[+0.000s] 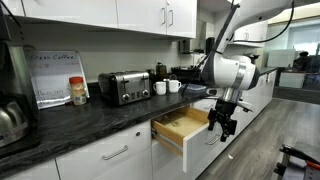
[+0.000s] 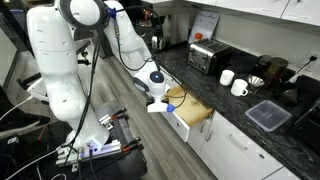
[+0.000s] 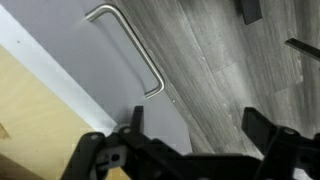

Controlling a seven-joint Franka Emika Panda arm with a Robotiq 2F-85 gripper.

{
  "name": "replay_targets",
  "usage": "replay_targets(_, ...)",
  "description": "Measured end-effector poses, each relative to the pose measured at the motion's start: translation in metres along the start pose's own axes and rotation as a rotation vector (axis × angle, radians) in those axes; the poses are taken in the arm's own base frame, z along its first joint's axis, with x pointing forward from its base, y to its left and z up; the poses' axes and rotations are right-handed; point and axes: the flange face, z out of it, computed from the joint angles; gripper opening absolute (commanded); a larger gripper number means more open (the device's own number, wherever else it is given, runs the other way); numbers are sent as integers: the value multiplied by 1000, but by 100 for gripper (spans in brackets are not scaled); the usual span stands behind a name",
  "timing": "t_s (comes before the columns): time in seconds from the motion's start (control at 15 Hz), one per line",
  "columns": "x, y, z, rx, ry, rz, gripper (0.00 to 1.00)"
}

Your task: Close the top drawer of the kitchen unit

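The top drawer [image 1: 178, 126] of the kitchen unit [image 1: 105, 157] stands pulled out, showing its light wooden box and white front; it also shows in an exterior view [image 2: 192, 110]. My gripper [image 1: 222, 122] hangs in front of the drawer's white front, just outside it [image 2: 160, 100]. In the wrist view the drawer front [image 3: 95, 75] with its silver bar handle [image 3: 130, 45] fills the left, and the wood interior [image 3: 25, 110] shows at the far left. My gripper [image 3: 196, 115] is open and empty, one finger over the drawer front, the other over the grey floor.
On the dark countertop [image 1: 95, 115] stand a toaster [image 1: 124, 87], white mugs [image 1: 166, 87], a jar [image 1: 78, 91] and a kettle [image 1: 10, 120]. A clear plastic tub [image 2: 268, 115] lies on the counter. The white robot base [image 2: 81, 145] and a cart [image 2: 110, 150] stand on the floor.
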Motion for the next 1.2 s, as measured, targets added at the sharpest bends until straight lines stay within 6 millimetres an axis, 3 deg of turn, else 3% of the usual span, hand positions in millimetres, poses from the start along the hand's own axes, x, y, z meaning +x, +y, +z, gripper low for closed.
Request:
replay_targets(0.8,-1,11,3,-115,65,-92,100)
replay_targets(1.2,13,31,-5,-156,81,-112,100)
